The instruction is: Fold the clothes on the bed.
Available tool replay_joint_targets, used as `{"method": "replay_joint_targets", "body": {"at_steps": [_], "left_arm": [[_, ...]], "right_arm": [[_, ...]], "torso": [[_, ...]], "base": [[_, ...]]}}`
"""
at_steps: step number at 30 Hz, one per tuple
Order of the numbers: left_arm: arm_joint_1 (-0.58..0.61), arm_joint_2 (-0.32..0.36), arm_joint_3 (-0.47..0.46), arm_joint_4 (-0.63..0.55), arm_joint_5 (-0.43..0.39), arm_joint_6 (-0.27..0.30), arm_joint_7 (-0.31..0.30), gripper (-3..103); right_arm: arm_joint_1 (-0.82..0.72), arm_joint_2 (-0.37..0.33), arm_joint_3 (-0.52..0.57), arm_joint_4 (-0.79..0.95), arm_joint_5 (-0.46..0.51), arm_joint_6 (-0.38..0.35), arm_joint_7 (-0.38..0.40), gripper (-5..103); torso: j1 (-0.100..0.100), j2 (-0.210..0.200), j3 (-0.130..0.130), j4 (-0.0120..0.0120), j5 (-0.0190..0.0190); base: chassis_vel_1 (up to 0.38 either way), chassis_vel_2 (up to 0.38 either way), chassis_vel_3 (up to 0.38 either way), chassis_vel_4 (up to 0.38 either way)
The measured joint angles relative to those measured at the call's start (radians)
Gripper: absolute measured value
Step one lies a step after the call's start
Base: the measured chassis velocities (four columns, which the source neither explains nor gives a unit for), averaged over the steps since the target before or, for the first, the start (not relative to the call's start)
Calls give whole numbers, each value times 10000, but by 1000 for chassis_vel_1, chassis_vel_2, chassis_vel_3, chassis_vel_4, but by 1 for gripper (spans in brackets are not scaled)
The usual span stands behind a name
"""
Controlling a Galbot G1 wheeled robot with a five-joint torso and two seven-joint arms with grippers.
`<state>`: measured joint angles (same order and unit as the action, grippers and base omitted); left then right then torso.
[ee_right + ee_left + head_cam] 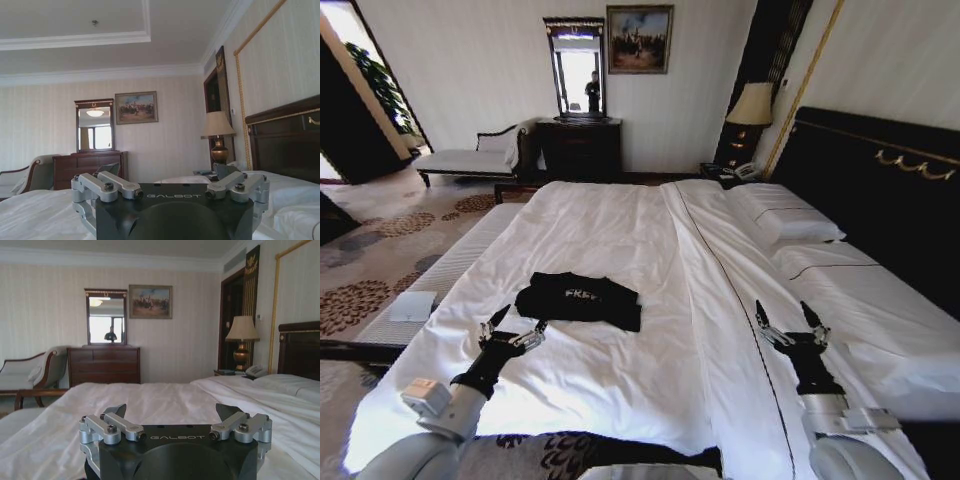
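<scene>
We hold both arms low over the near edge of the bed [620, 230]. Our left tool [512, 327] hovers just short of the black T-shirt [580, 298], fingers spread wide and gripping nothing, probably so it can reach the near hem. The shirt lies as a compact bundle on the white duvet, left of the bed's centre seam, lettering up. Our right tool [788, 322] is also wide open and empty, well apart from the shirt across the seam, seemingly waiting.
</scene>
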<state>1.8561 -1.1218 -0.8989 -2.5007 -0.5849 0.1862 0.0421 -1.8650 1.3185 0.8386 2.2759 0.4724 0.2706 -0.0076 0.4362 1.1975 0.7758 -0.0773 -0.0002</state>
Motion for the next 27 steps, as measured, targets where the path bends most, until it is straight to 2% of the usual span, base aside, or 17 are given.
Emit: {"method": "replay_joint_targets", "body": {"at_steps": [2, 7, 9, 12, 15, 18, 27], "left_arm": [[-113, 124, -303, 4, -473, -65, 2, 100], [-265, 32, -431, 131, -990, -120, 7, 100], [-261, -2, -412, 131, -991, -128, 13, 100], [-171, -533, -336, 39, -984, -195, 135, 100], [-129, -746, -440, 24, -951, -235, 197, 100], [17, -977, -543, 18, -586, -406, 290, 100], [102, -1470, -432, 13, -223, -508, 321, 100]], "right_arm": [[-12, 119, 13, 49, -106, -4, -20, 100], [-63, 259, 45, 197, -11, -32, -153, 100], [-55, 280, 47, 196, -10, -26, -179, 100], [32, 652, -6, 174, -161, 49, -428, 100], [89, 843, -75, 183, -375, 102, -542, 100], [263, 1106, -175, 108, -845, 192, -719, 100], [383, 1614, -207, 105, -1023, 96, -946, 100]], "torso": [[-1, 0, -1, 3, 1], [-1, 0, 0, 1, -1], [-1, 0, 0, 1, -1], [0, 0, 0, 3, 2], [-1, 0, 0, 2, 2], [-1, 0, -1, 3, 1], [-1, 0, -1, 3, 1]], "base": [[0, 0, 0, 0], [0, 0, 0, 0], [0, 0, 0, 0], [0, 0, 0, 0], [0, 0, 0, 0], [0, 0, 0, 0], [0, 0, 0, 0]]}}
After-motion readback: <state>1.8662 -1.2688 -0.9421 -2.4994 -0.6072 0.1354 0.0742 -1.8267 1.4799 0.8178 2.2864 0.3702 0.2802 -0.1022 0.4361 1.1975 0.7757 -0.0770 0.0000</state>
